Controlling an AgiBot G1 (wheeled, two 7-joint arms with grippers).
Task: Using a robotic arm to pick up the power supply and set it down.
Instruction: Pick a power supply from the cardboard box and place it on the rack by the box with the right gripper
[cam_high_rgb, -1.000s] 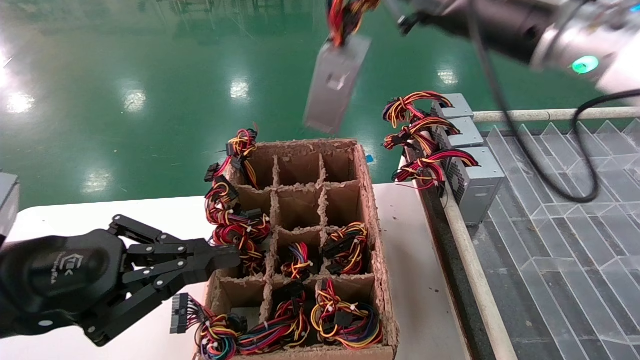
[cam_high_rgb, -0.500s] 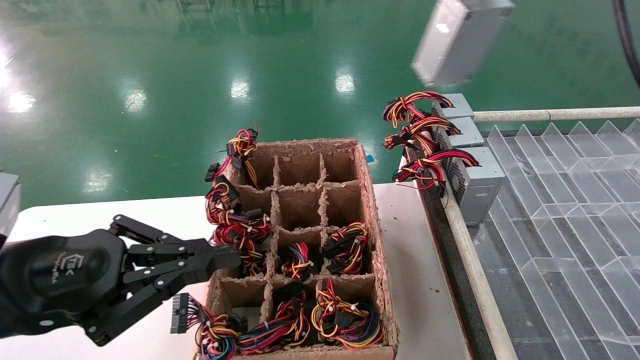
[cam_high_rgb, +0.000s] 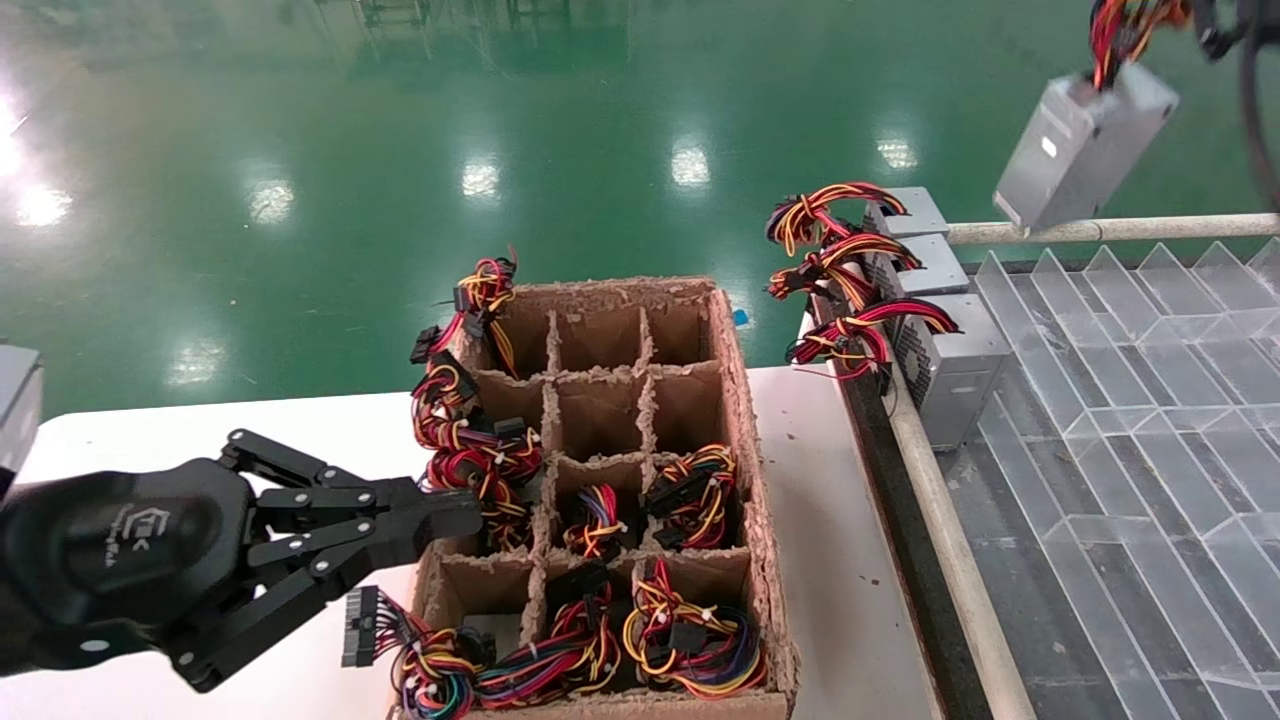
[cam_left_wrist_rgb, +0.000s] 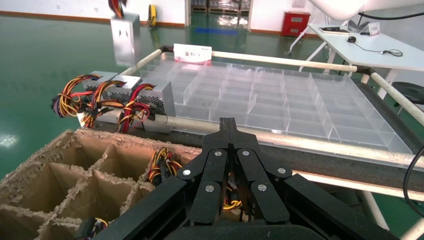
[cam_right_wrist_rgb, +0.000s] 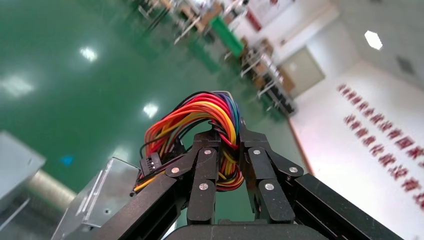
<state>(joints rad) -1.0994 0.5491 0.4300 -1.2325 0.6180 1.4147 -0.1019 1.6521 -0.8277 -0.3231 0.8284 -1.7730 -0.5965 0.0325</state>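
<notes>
Grey power supply (cam_high_rgb: 1085, 150) dangling, right claw (cam_right_wrist_rgb: 229, 145) clamping its wires (cam_right_wrist_rgb: 200, 117)

Three grey boxes (cam_high_rgb: 935, 330) crowd tray's (cam_high_rgb: 1120, 420) left edge; rail (cam_high_rgb: 1110, 230) borders far side; remaining tray compartments open.

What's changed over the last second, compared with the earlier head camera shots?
The right gripper, gripping the wire bundle, has carried the power supply from above the cardboard box rightward, so it now hangs over the tray rail. The left gripper, shut beside the box, and the three stacked supplies stayed put.
</notes>
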